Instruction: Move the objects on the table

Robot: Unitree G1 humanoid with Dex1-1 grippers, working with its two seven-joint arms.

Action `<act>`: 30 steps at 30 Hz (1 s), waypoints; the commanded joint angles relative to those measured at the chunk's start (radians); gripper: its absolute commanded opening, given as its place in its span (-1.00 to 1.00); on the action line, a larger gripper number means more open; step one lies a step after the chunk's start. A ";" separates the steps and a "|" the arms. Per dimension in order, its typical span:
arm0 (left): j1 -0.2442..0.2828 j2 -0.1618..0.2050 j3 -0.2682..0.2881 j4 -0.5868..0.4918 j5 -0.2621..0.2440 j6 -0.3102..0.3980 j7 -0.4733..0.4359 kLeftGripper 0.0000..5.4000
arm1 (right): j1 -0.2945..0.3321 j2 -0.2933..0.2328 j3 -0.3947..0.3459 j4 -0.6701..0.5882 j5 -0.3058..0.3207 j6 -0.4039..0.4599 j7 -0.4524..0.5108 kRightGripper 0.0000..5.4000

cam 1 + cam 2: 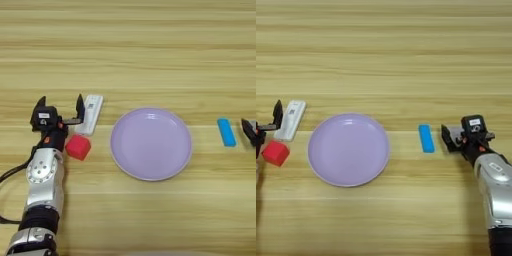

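The small bright-blue bar (426,138) lay flat on the wooden table (150,45) at centre right of the frame, its long axis running near vertical in the picture with a slight lean, just right of the lilac plate (151,143) and apart from it. The right gripper (452,139) stood just to the bar's right, near but not touching, at about the same height in the frame; its fingers were parted. At left of centre, the small red cube (78,147) sat against the left arm just below the left gripper (60,111), whose two black fingers stood spread with nothing between them; a white oblong device (91,113) lay beside its right finger. By this reading the right arm was plainly nearer the bar, the left nearer the cube.
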 commanded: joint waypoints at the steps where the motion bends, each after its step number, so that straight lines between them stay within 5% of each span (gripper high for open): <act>1: 0.007 0.004 0.002 -0.012 0.000 0.023 -0.002 1.00 | 0.026 0.019 -0.029 -0.063 0.024 -0.039 -0.022 0.77; 9: 0.012 0.006 0.004 -0.022 0.000 0.033 -0.003 1.00 | 0.121 0.050 0.048 -0.214 -0.024 -0.119 -0.023 0.98; 30: 0.014 0.002 0.009 -0.023 0.000 0.031 -0.007 1.00 | 0.157 0.079 0.178 -0.189 -0.049 -0.113 0.000 0.98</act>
